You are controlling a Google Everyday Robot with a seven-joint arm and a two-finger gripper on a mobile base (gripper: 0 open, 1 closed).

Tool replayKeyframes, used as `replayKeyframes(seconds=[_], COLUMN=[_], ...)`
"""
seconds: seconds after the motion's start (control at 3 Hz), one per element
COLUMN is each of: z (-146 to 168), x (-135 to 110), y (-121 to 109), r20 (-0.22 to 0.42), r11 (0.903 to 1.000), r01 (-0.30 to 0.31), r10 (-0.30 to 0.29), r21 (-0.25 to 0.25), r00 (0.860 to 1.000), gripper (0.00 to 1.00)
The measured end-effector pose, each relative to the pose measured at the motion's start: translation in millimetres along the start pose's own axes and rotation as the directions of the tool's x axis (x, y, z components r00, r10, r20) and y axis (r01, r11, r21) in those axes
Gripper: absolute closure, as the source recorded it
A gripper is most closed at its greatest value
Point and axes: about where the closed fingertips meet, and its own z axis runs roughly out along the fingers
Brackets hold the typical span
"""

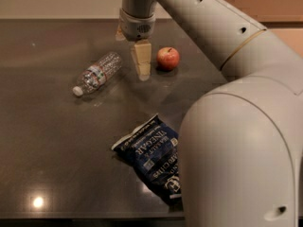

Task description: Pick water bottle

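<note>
Lying on its side toward the left of the dark table point(47, 150), the water bottle point(97, 74) is seen untouched, its white cap pointed to the near left and its base angled toward the far right. Nothing is grasped, so the task is judged to be at an early stage: the approach is not yet completed, and the descent, the closing and the lift are all left to be done. Just to the right of the bottle's base, the gripper point(143, 74) is held over the tabletop, pointed straight down, between the bottle and a red apple point(168, 58); it is near the bottle but apart from it. The gripper is spread fully open. The apple is set just beside the gripper on its right, and it is judged close enough to be nudged if the wrist is swung that way. Nearer the camera, a dark blue chip bag point(151, 157) is laid flat, well apart from the bottle, and no obstruction from it is expected. The right side of the view is filled by the robot's pale arm point(236, 126), by which part of the bag is hidden.
</note>
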Motion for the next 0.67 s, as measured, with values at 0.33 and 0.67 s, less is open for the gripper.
replayKeyframes(seconds=[0.33, 0.67], z=[16, 27], x=[-19, -37], y=[-22, -41], r20=[-0.009, -0.006], r11=[0.9989, 0.9945], r01=[0.047, 0.105], r10=[-0.047, -0.105], r21=[-0.009, -0.008], r00=[0.999, 0.994], gripper=[0.00, 0.00])
